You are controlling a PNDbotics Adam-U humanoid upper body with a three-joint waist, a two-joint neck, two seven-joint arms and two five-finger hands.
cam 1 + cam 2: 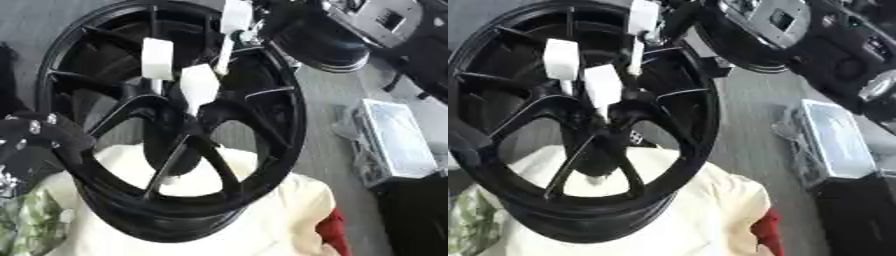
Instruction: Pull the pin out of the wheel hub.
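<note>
Wheel hub (175, 150) fills most of both views: a glossy black alloy rim with slim paired spokes running from a dark centre out to a deep barrel, standing tilted on a cream cloth (280, 220) that bunches under its lower edge. Three pins with white, blocky heads show at the hub, over its upper spokes; two lie side by side just above the hub's centre, each on a thin pale stem, and a third sits higher, near the hub's top rim. These pins are spread apart from one another, and whether the right hand's fingers close on anything cannot be told. The pin at the right hand can be made out above and right of the hub's centre. The black forearm (319, 37) of that hand comes in from above and right of the hub. The left hand (39, 142), black with silver screws, rests against the hub's left rim; its finger state cannot be told. Right of the hub, on the grey floor (328, 100), lies a pale flat box (398, 137). Below the hub's right side a red cloth edge (334, 231) shows. No readable writing appears.
</note>
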